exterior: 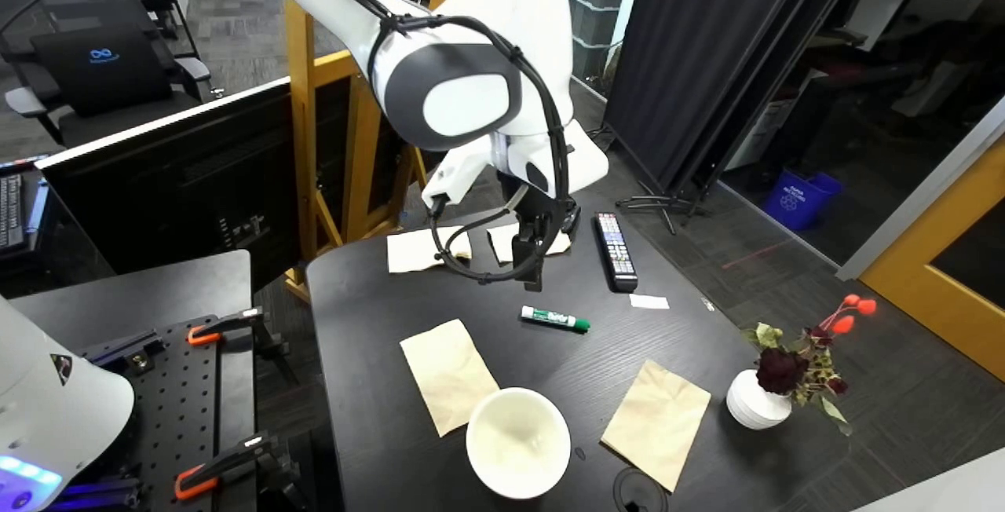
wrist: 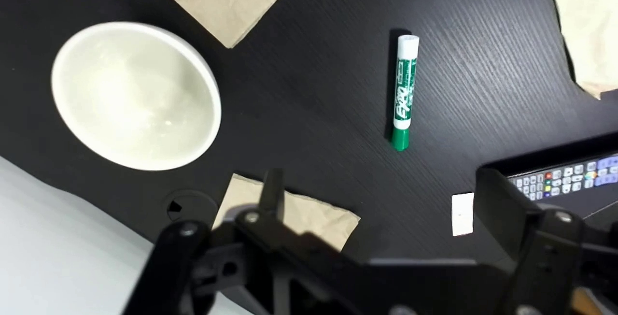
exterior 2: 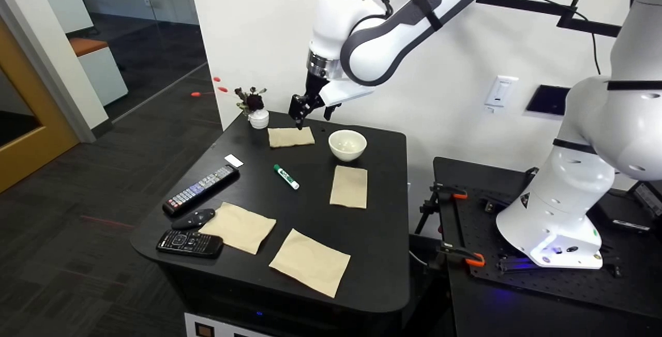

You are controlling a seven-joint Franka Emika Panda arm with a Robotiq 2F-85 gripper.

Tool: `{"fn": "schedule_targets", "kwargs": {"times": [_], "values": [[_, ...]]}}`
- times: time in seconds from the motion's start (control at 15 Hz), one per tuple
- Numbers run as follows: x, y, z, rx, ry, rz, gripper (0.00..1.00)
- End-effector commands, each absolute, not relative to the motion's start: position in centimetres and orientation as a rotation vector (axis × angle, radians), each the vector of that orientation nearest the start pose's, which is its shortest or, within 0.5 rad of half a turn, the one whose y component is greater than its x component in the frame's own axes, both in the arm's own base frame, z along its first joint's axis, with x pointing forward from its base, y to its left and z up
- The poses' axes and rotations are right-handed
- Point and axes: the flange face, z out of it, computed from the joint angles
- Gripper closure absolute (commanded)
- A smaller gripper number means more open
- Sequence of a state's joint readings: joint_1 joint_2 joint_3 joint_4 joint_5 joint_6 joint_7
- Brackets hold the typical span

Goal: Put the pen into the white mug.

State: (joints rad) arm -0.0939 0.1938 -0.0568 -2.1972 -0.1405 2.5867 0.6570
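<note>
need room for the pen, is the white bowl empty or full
Looks empty: the wrist view looks down into the white bowl and shows only its bare inner surface. The pen lies outside it, on the table.

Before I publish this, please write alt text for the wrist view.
A green-and-white marker lies on a dark table, right of a white bowl. At the bottom, an open, empty hand partly hides a tan sheet and a remote.
</note>
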Motion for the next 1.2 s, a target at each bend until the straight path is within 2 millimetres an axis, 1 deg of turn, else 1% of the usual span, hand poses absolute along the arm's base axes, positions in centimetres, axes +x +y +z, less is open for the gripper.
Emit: {"fn": "schedule_targets", "kwargs": {"times": [0.0,0.4,0.6,0.87,1.13], "values": [[59.7,-8.6,29.0,-2.958,1.117,-0.349,0.00],[63.1,-7.6,24.7,-2.946,1.129,-0.297,0.00],[64.5,-7.5,22.5,-2.964,1.148,-0.280,0.00],[65.6,-7.4,19.9,-2.975,1.166,-0.245,0.00],[66.3,-7.0,17.7,-2.968,1.177,-0.199,0.00]]}}
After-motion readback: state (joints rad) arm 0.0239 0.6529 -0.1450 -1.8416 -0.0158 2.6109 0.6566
